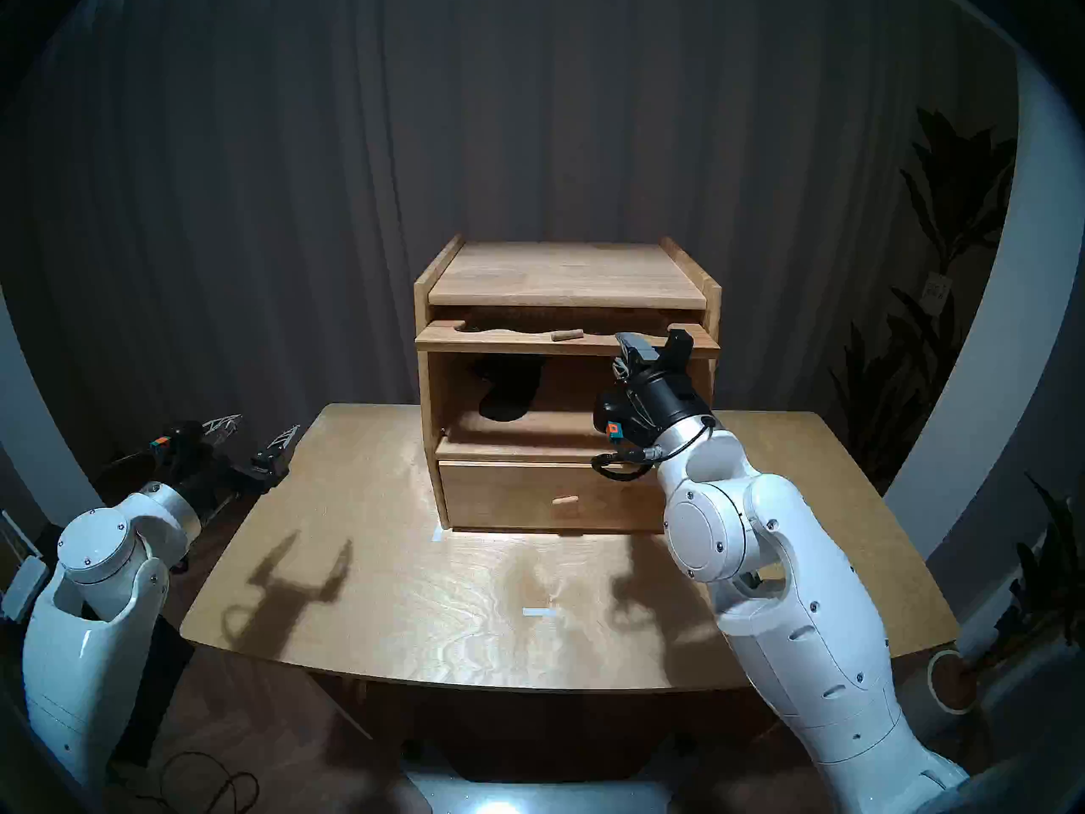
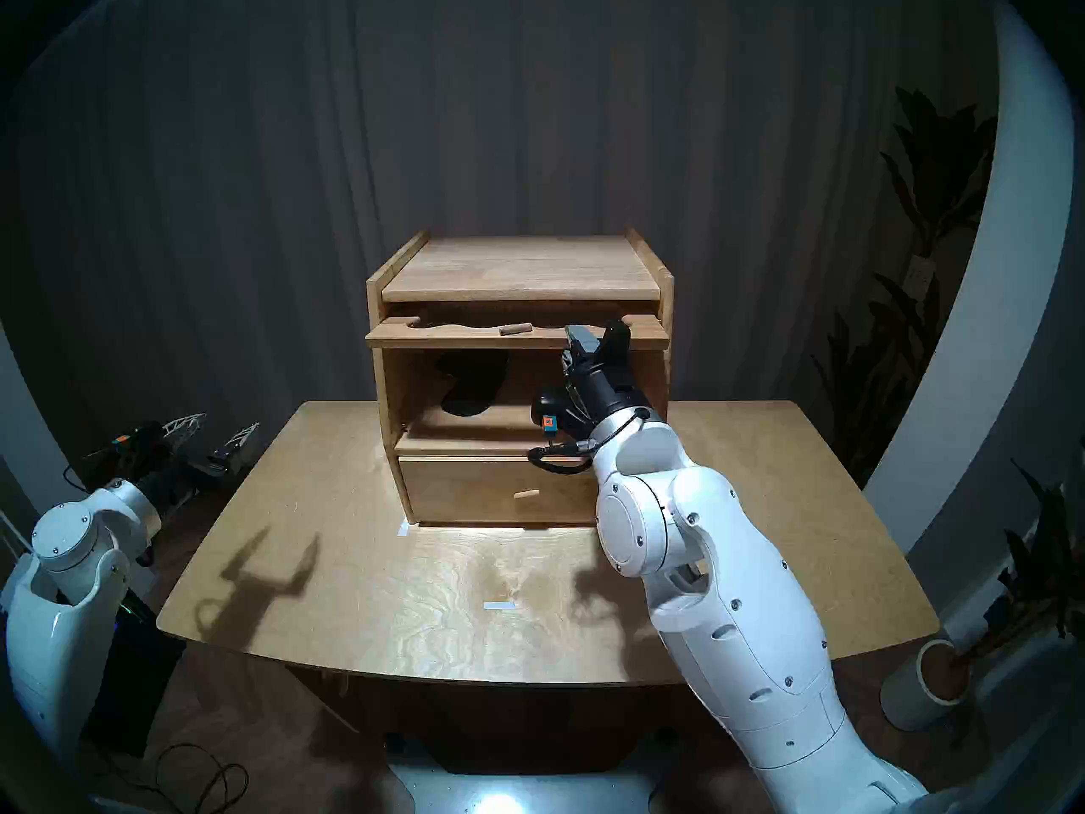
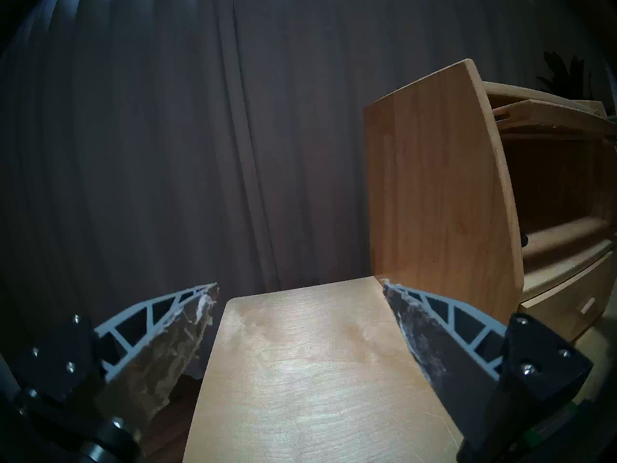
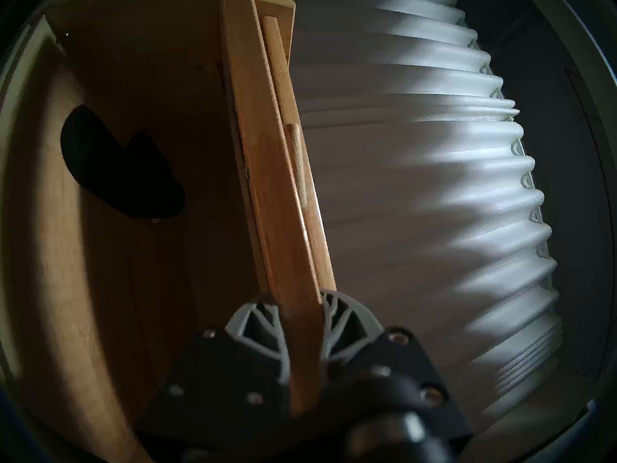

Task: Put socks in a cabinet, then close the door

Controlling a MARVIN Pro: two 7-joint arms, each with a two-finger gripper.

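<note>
Dark curtain behind, tan tabletop (image 1: 411, 589) under a harsh light. Right hand (image 1: 651, 343), centre-right of the head view, is clamped on the right front edge of the door (image 1: 528, 344); the right wrist view shows both fingers (image 4: 263, 322) pinching the panel's edge. The door lies flat, horizontal, pulled partway out of its slot under the cabinet (image 1: 563, 278) top, peg knob (image 1: 566, 335) lying sideways on its top face. Probably held at the edge, not the knob, because the flat panel gives a firmer pinch for sliding it out and swinging it down. Below the door, the middle compartment is open; socks (image 1: 508, 393) sit inside, upper left of the opening, dark against the back wall, so the placing step looks done and only the closing is left. Drawer (image 1: 552, 498) beneath is shut. Left hand (image 1: 252, 443), far left of frame off the tabletop's edge, has fingers spread apart, holding nothing, parked clear of the door's path.
</note>
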